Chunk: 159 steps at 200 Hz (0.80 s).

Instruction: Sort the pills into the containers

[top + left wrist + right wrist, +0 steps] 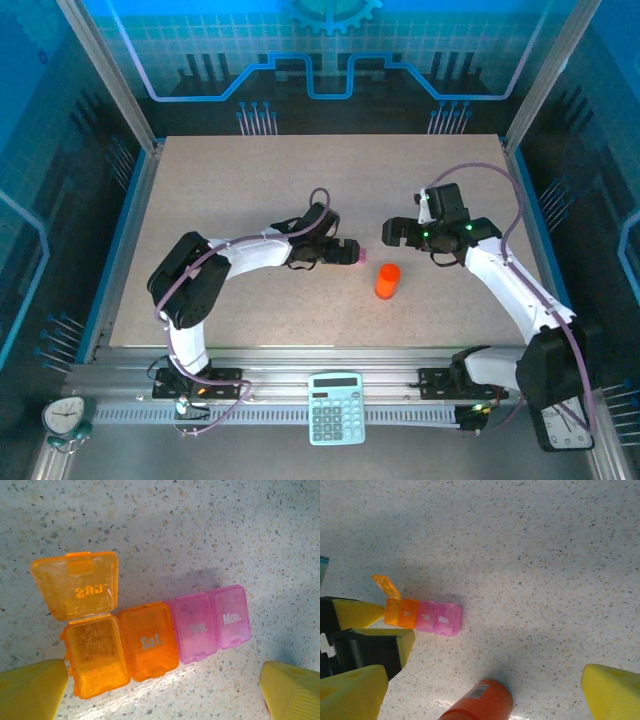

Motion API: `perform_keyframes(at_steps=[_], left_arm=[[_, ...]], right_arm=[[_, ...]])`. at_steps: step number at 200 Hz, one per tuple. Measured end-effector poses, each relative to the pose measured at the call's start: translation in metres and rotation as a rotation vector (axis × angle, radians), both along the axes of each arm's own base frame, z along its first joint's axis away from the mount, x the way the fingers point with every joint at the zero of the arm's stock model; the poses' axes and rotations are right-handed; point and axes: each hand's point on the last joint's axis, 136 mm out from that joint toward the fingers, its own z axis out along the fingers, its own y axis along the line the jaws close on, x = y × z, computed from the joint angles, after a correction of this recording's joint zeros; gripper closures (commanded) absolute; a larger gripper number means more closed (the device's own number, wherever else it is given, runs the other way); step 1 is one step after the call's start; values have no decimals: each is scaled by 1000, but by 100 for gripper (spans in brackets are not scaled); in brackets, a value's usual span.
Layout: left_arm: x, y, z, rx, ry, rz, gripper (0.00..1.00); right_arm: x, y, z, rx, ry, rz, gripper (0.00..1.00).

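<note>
At the near edge, a calculator (336,407) is lying between my two arm bases. Farther in, an orange bottle (387,280) is sitting on the speckled table (250,180). Just past it, I am hovering my left gripper (162,695) over the containers (150,640), with the fingers spread wide and gripping nothing. The strip is lying flat, and its long axis is running across the gap between those fingers. Its orange end is sitting just beside one yellow fingertip (32,692), and its pink "Mon." end is pointing toward the other. The end orange lid is standing flipped open, and the other three are lying shut. Farthest in, I am holding my right gripper (400,233) wide apart and empty, facing the left one, with the pink end of the strip lying between them.
</note>
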Motion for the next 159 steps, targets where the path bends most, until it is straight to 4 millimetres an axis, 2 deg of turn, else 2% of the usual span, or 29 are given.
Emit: perform_keyframes(at_steps=[18, 48, 67, 85, 118, 159], left_arm=[[-1, 2, 8, 0, -10, 1, 1], [1, 10, 45, -30, -67, 2, 1], [7, 27, 75, -63, -126, 31, 1], [10, 45, 91, -82, -161, 67, 1], [5, 75, 95, -81, -173, 120, 1], [-1, 93, 86, -66, -155, 151, 1]], right_arm=[[-4, 4, 2, 19, 7, 19, 0], [-13, 8, -2, 28, 44, 48, 4], [-24, 16, -5, 10, 80, 90, 4], [-31, 25, -7, -18, 101, 135, 4], [-48, 34, -19, -106, 152, 205, 0], [-61, 35, -37, -194, 217, 257, 1]])
